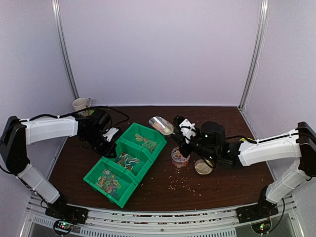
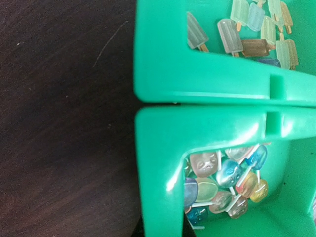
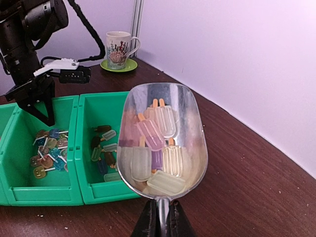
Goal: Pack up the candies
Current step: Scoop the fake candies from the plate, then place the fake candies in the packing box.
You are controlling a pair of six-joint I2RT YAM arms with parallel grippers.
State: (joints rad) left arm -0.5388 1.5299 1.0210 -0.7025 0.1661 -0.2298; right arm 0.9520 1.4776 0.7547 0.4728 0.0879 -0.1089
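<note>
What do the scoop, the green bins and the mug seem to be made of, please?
Scoop: probably polished metal, mirror-bright with reflections, though clear plastic is possible. Green bins: moulded plastic, glossy, with soft highlights on the rounded edges. Mug: likely glazed ceramic, white and shiny with a printed pattern.
</note>
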